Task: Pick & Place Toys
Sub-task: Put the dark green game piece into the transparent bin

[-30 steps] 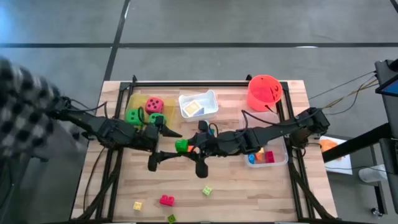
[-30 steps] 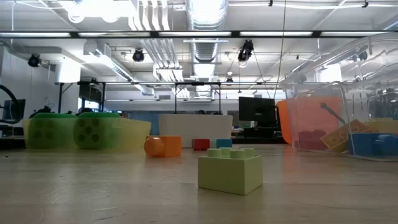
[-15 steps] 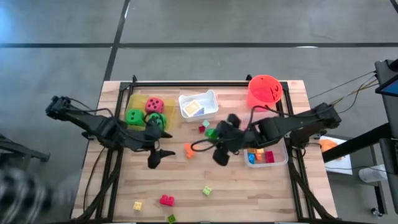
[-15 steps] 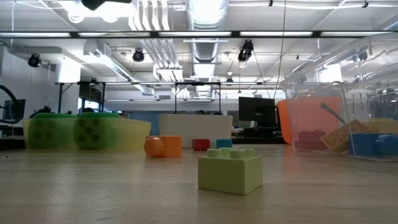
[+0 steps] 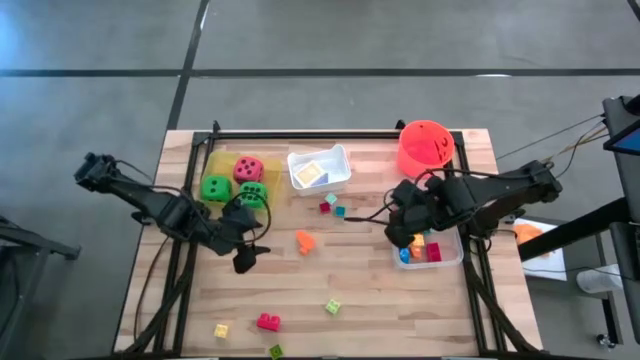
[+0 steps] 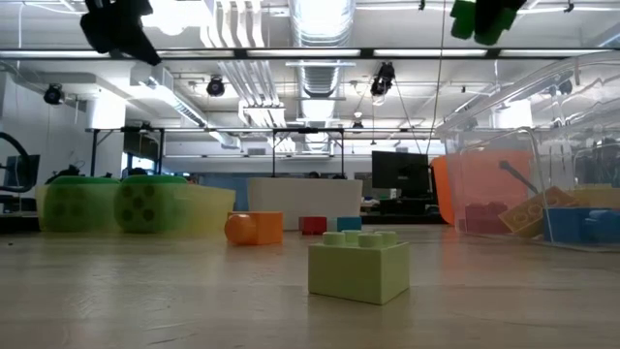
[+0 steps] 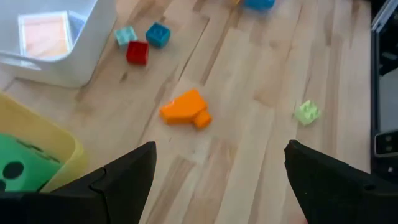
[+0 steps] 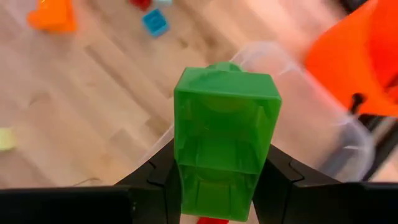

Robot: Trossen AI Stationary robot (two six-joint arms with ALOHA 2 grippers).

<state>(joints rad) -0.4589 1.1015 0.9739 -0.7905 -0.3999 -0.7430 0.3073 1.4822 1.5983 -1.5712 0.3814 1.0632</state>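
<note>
- The right end effector (image 8: 217, 177) pinched a green brick (image 8: 222, 140) between its fingers, poised above the 9 o'clock edge of the clear tray (image 5: 455, 255) at the counter's (image 5: 380, 310) 3 o'clock side.
- The left end effector (image 7: 214, 168) hung with fingers spread and empty over the counter, just beside the yellow tray (image 5: 215, 165).
- An orange brick (image 5: 304, 240) lay near the centre, between the two arms.
- Small red and blue bricks (image 5: 331, 205) sat at 12 o'clock of it, near the white tray (image 5: 340, 170).
- Loose bricks (image 5: 268, 322) lay toward 6 o'clock.
</note>
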